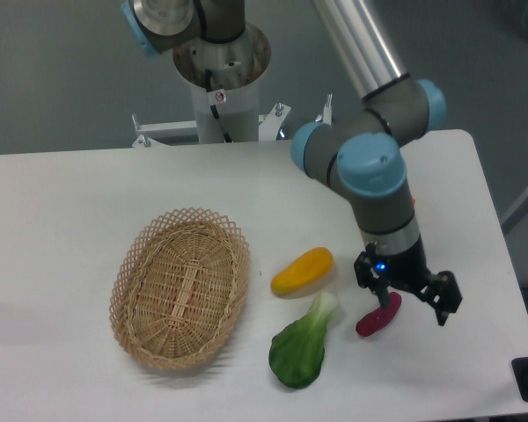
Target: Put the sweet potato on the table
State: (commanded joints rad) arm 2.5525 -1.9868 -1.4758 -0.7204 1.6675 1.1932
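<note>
Small magenta sweet potato (377,315), tapered ends, lies tilted on white surface (70,202); gripper (408,301) spread wide above it

One white table (88,202) bears five loose items: one wicker basket (181,287), one magenta sweet potato (378,315), one yellow-orange oblong vegetable (302,271), and one green leafy vegetable with a white stalk (301,345); the fifth, one round orange fruit, is mostly hidden behind the arm. One robot arm carries one two-finger gripper (412,299).
</note>
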